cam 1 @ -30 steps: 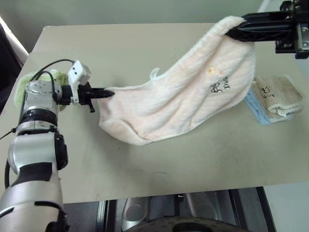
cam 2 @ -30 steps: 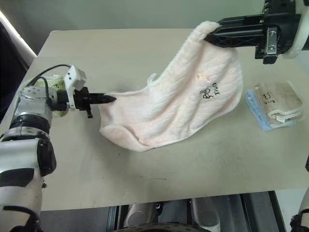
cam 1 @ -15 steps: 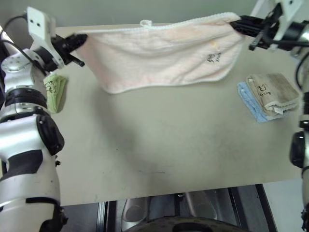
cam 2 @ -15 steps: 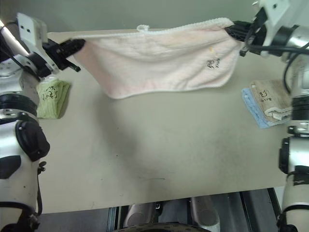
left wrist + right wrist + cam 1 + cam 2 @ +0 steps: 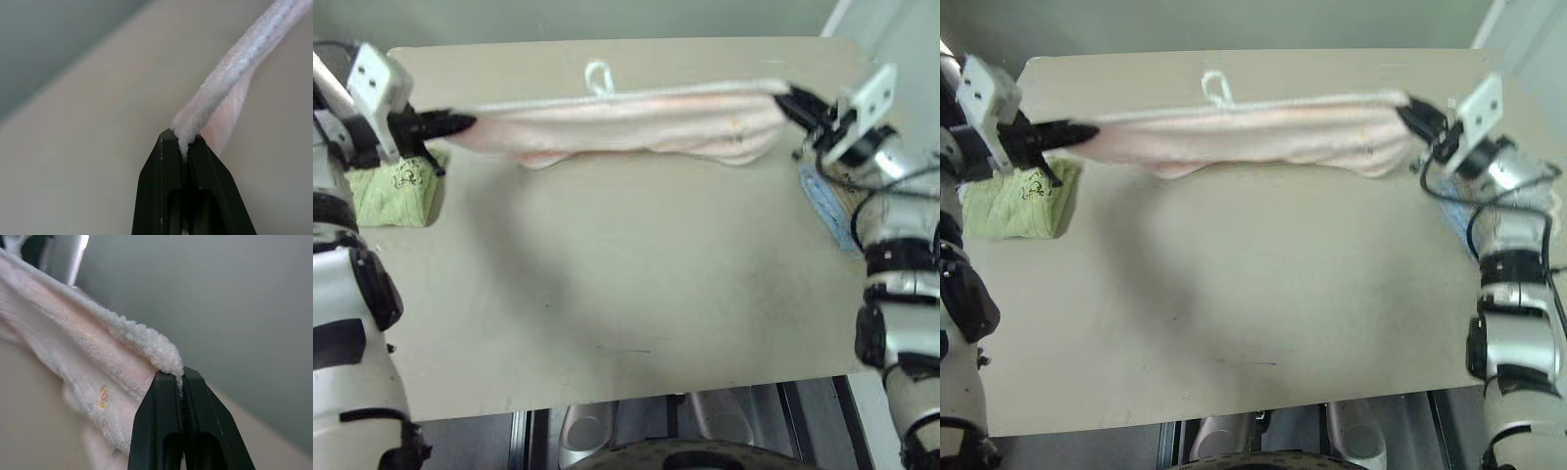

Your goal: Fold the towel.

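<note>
Pale pink towel (image 5: 636,122) stretched taut between the two tools above the far half of the beige bench (image 5: 636,284), its long edge running crosswise from the robot's left to its right. Left tool (image 5: 460,122) clamped on one top corner of the towel; the left wrist view shows the two black fingers (image 5: 161,196) pressed together with the thick hem pinched between their tips. Right tool (image 5: 793,101) clamped on the opposite top corner, fingers likewise closed on the fluffy edge in the right wrist view. A small white loop (image 5: 598,75) stands up from the top hem, left of its middle. The cloth hangs in a shallow fold below the hem; its lower edge seems to hang just clear of the bench, though this cannot be told with certainty. A folded green towel (image 5: 396,186) lies on the bench at the left edge, beneath the left tool. Folded blue towel (image 5: 822,201) lies at the right edge, partly hidden by the right arm.
</note>
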Robot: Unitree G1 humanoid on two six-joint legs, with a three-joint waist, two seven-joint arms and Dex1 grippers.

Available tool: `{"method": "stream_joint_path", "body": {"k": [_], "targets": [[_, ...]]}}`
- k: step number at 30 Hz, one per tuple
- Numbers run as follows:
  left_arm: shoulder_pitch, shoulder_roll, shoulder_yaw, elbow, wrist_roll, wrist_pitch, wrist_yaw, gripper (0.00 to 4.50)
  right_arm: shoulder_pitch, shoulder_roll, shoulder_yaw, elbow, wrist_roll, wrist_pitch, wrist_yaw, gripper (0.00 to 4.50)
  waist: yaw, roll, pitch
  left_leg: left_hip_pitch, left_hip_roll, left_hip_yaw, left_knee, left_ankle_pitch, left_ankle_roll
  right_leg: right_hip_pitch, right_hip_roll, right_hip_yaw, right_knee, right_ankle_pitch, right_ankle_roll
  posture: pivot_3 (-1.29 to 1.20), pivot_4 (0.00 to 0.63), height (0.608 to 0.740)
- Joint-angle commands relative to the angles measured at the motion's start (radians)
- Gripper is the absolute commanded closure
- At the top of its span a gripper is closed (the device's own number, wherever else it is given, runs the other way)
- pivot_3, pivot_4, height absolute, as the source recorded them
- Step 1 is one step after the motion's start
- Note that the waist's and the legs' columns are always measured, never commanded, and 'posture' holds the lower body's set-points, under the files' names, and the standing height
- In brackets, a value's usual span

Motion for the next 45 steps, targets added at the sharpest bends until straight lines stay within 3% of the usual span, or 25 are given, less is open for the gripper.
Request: {"method": "stream_joint_path", "body": {"k": [1,4,7,11,14,19,24,29,37,42,45], "targets": [[0.041,0.043,0.005,-0.058,-0.033,0.022,-0.124,4.47,0.112,-0.061,-0.064,-0.249,0.101,0.108,0.041,4.50,0.000,0.000,0.000,0.000,0.000,0.000,0.001,0.000,0.001,0.000,0.000,0.000,0.001,0.000,0.000,0.00,0.150,0.703],[0.102,0.047,0.012,-0.112,-0.071,0.068,-0.231,4.47,0.225,-0.091,-0.084,-0.368,0.125,0.177,0.034,4.50,0.001,-0.001,0.000,0.003,0.000,-0.002,0.005,-0.003,0.006,0.004,0.000,-0.001,0.002,0.000,0.000,0.00,0.150,0.703],[0.233,0.055,-0.001,-0.256,-0.119,0.030,-0.257,4.47,0.294,-0.113,-0.131,-0.366,0.109,0.155,0.012,4.50,-0.001,-0.001,0.000,0.007,0.000,-0.002,0.008,-0.005,0.009,0.010,0.000,-0.001,0.001,0.001,0.000,0.00,0.150,0.703],[0.513,0.121,0.008,-0.644,-0.303,0.269,-0.260,4.47,0.430,-0.135,-0.194,-0.488,0.161,0.223,0.007,4.50,-0.005,-0.001,0.000,0.018,0.000,-0.002,0.009,-0.007,0.012,0.022,0.000,-0.001,0.000,-0.001,-0.003,0.00,0.150,0.703],[0.686,0.202,0.027,-0.830,-0.328,0.356,-0.257,4.47,0.555,-0.135,-0.233,-0.608,0.206,0.268,0.005,4.50,-0.007,-0.001,-0.001,0.022,0.000,-0.002,0.008,-0.007,0.012,0.025,0.001,-0.001,0.000,-0.005,-0.009,0.00,0.150,0.703],[0.766,0.278,0.046,-0.956,-0.402,0.509,-0.246,4.47,0.736,-0.118,-0.236,-0.741,0.192,0.281,0.000,4.50,-0.003,-0.002,-0.001,0.040,0.000,-0.004,0.006,-0.010,0.010,0.042,0.001,0.000,0.001,-0.010,-0.006,0.00,0.150,0.703],[0.862,0.317,0.074,-1.045,-0.449,0.572,-0.248,4.47,0.880,-0.108,-0.222,-0.813,0.143,0.250,-0.003,4.50,-0.005,-0.001,-0.002,0.038,0.000,-0.005,0.006,-0.014,0.007,0.039,0.001,0.001,0.001,-0.014,-0.003,0.00,0.150,0.703],[0.969,0.354,0.091,-1.105,-0.477,0.588,-0.260,4.47,1.026,-0.116,-0.216,-0.857,0.099,0.237,0.011,4.50,-0.005,-0.003,-0.002,0.037,0.000,-0.005,-0.003,-0.015,0.004,0.034,0.001,0.001,0.001,-0.013,-0.015,0.00,0.150,0.703],[0.855,0.310,-0.014,-1.005,-0.440,0.549,-0.256,4.47,1.069,-0.124,-0.227,-0.908,0.100,0.328,-0.043,4.50,-0.003,-0.003,-0.003,0.038,0.000,-0.005,-0.006,-0.016,0.001,0.033,0.003,0.001,0.001,-0.015,-0.018,0.00,0.150,0.703],[0.673,0.287,-0.128,-0.855,-0.384,0.495,-0.260,4.47,1.005,-0.118,-0.238,-0.873,0.109,0.317,-0.051,4.50,0.001,-0.003,-0.003,0.038,0.000,-0.006,-0.005,-0.017,0.001,0.033,0.003,0.001,0.001,-0.015,-0.017,0.00,0.150,0.703],[0.535,0.218,-0.170,-0.732,-0.337,0.436,-0.258,4.47,0.948,-0.113,-0.220,-0.829,0.087,0.309,-0.062,4.50,0.004,-0.004,-0.003,0.037,0.000,-0.006,-0.006,-0.017,0.001,0.033,0.003,0.001,0.001,-0.015,-0.017,0.00,0.150,0.703]]}}
